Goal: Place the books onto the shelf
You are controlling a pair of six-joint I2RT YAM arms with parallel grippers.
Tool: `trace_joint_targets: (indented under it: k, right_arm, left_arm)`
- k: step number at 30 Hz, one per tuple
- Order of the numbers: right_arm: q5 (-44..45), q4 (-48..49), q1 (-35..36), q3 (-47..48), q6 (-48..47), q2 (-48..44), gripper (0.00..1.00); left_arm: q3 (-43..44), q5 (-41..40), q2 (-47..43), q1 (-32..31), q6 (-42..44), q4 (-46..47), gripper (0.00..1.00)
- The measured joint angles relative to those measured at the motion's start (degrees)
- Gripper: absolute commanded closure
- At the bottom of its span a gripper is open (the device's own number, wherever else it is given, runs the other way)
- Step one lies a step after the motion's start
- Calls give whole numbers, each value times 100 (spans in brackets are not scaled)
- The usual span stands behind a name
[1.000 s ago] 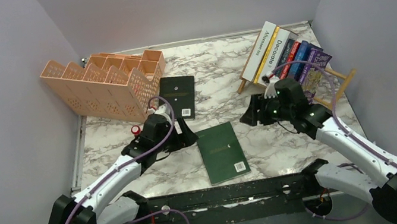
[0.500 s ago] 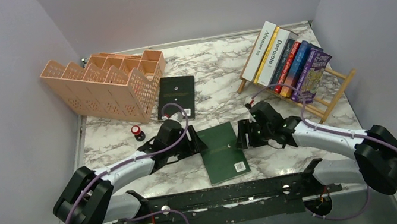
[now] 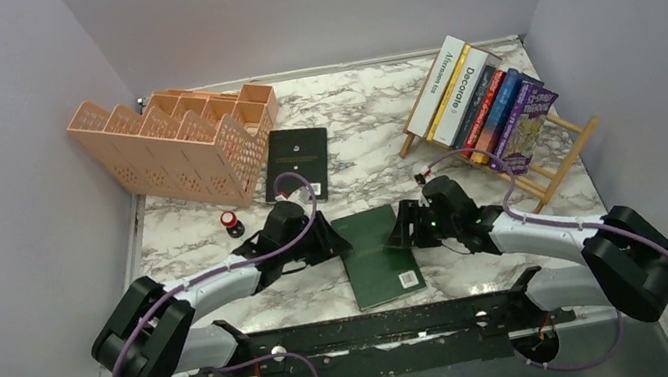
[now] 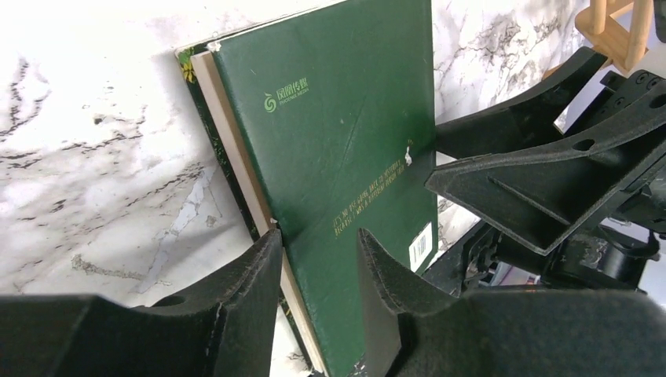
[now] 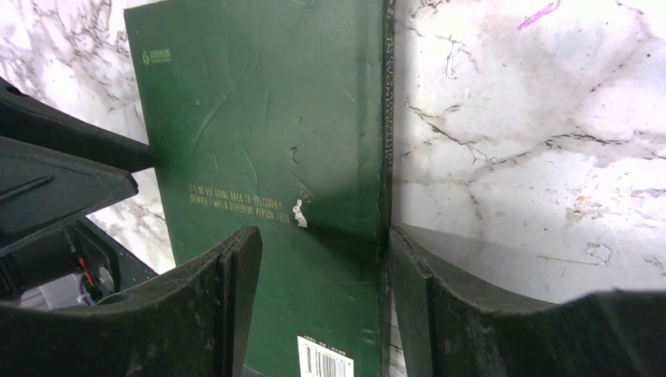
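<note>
Arms lie low at the green book (image 3: 375, 251) — left gripper (image 4: 318, 239) narrow astride its edge, grip unclear — right gripper (image 5: 323, 236) wide.

Green book (image 3: 379, 254) between black left gripper (image 3: 339, 242) and black right gripper (image 3: 399, 236) bore gold lettering, white barcode. Table (image 3: 369, 117) was white, grey-veined marble. Black book (image 3: 296, 162) beyond left gripper.
</note>
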Motion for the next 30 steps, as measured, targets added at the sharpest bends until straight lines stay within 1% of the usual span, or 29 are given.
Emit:
trace_joint_targets:
  k: [4,9,15,18,22,24,28,30]
  right_arm:
    - [-4,260,-31,-107,184,2,36]
    - [20,358,-37,-166,315,-28,36]
    - [42,463,-37,-221,483,-48,36]
    - [46,498,-37,-238,553,-48,36]
    - [26,586,-13,-275,656,-37,36]
    - [26,603,-13,-286,695,-37,36]
    - [26,619,-13,-293,732,-37,36]
    - [28,621,-13,-295,750,-37,36]
  left_arm:
    - [-37,9,-116,33,-116,-17,64]
    - [-61,22,-575,42,-350,17,64]
    - [-203,111,-957,35,-780,518,60]
    - [-382,138,-957,35,-1038,769,57]
    - [-490,463,-769,-15,-1436,1154,53]
    - [-490,568,-660,-13,-1565,1292,53]
    - [-490,695,-446,-15,-1722,1499,54]
    - [-490,769,-273,-15,-1746,1624,58]
